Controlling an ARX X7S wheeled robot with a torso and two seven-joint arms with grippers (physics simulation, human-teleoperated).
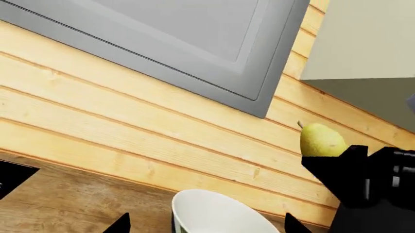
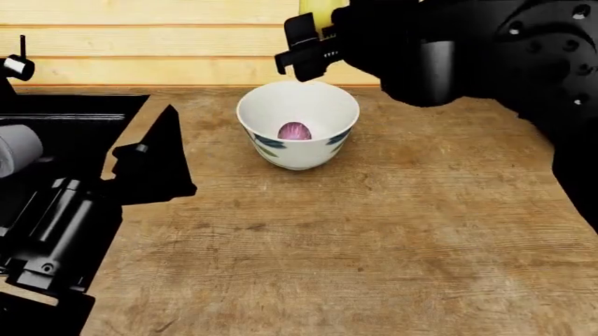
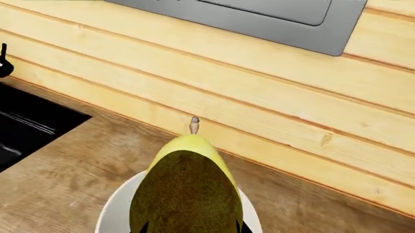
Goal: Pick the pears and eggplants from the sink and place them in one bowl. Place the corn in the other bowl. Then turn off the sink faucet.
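Observation:
My right gripper (image 2: 313, 38) is shut on the yellow-green pear (image 3: 186, 189) and holds it just above the far rim of the white flowered bowl (image 2: 299, 126). The pinkish-purple eggplant (image 2: 295, 131) lies at the bowl's bottom. The left wrist view shows the pear (image 1: 321, 141) in the black right gripper (image 1: 363, 174) above the bowl (image 1: 214, 213). My left gripper (image 1: 207, 225) is open and empty, its fingers wide apart, low over the counter left of the bowl. The black sink (image 2: 66, 119) and the faucet (image 2: 14, 66) are at the far left. The corn and the other bowl are out of view.
The bowl stands on a wooden counter (image 2: 374, 231) against a plank wall (image 2: 140, 42). A grey panel (image 1: 168, 39) hangs on that wall above. My left arm (image 2: 56, 224) lies over the counter's front left, beside the sink.

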